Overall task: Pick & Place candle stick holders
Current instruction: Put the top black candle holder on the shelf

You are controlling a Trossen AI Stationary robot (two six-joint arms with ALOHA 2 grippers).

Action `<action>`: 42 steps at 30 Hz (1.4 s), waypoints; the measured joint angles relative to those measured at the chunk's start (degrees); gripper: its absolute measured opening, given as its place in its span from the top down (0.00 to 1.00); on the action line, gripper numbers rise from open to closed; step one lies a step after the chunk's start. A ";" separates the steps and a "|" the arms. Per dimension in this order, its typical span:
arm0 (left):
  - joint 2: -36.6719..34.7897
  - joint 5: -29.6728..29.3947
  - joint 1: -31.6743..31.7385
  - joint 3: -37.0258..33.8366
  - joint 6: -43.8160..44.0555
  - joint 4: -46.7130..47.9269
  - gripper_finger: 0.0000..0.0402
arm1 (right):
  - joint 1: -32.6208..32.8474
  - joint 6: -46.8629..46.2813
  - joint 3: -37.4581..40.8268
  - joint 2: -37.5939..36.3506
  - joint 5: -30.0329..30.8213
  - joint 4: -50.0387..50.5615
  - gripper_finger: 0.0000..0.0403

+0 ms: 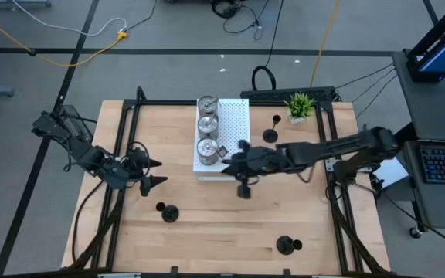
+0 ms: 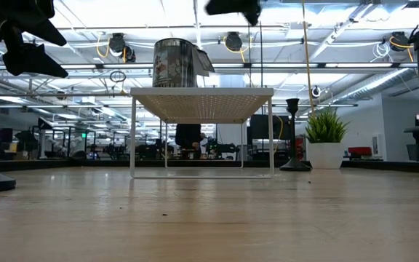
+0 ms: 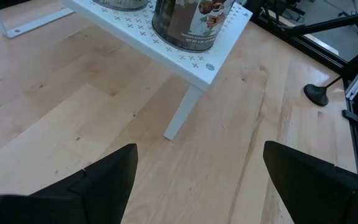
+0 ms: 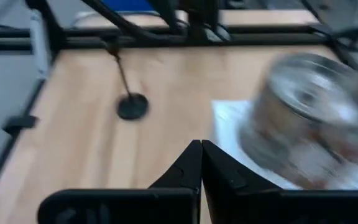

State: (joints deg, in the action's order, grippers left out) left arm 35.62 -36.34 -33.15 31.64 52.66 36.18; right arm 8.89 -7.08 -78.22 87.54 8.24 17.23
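High view: the white board (image 1: 234, 127) stands at the table's middle toward twelve o'clock, with three silver cans (image 1: 208, 123) lined along its left edge. Three black holders stand on the wood: one at about seven o'clock (image 1: 169, 213), one near five o'clock (image 1: 286, 245), one at one o'clock (image 1: 271, 134) beside the potted plant (image 1: 300, 106). The left gripper (image 1: 153, 172) hangs over the table's left side with its fingers spread wide and nothing between them; the black holder at seven o'clock lies just beyond its tips, toward six from it (clearly the nearer arm for that one). The right gripper (image 1: 224, 159) reaches to the board's near-left corner, fingers pressed together and empty, next to the nearest silver can (image 1: 207, 147).

Low view: the board stands on thin legs with a silver can (image 2: 174, 63) on top; a black holder (image 2: 292, 138) stands upright by the plant. Both arms show only as dark shapes high up.

Left wrist view: two spread fingers (image 3: 104, 177), bare wood between them; the board's corner with a silver can (image 3: 191, 22) lies ahead, and a black base (image 3: 319, 94) farther off at two o'clock.

Right wrist view: fingers (image 4: 188, 168) together, gripping nothing. A silver can (image 4: 309, 118) sits close at two o'clock; a black holder (image 4: 129, 93), stem upright, at eleven. I judge any pick needs a top-down approach along an upright axis.
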 joint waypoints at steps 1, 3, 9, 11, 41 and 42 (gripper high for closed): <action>0.02 0.00 0.02 0.00 -0.01 0.00 0.13 | 0.20 -0.72 0.03 -1.47 1.87 2.34 1.00; 0.00 -0.01 0.00 0.00 0.00 0.00 0.13 | 0.24 -2.41 0.04 -5.00 5.88 8.26 1.00; 0.02 -0.02 0.02 0.00 0.00 0.00 0.13 | -3.15 -7.88 0.01 -13.50 16.06 20.25 1.00; 0.00 -0.02 0.02 0.00 0.03 0.00 0.13 | -5.24 -9.14 0.01 -15.49 17.30 22.81 1.00; 0.02 0.22 0.01 0.00 4.94 -8.26 0.13 | -45.27 -10.46 0.03 -14.92 -2.02 34.88 0.62; 0.00 0.22 0.02 0.00 4.94 -8.53 0.13 | -46.00 -10.50 0.03 -14.45 -2.72 35.24 0.61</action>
State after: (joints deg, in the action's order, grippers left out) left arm 35.62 -36.12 -33.12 31.64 57.60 27.65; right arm -37.11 -17.59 -78.19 73.09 5.52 52.47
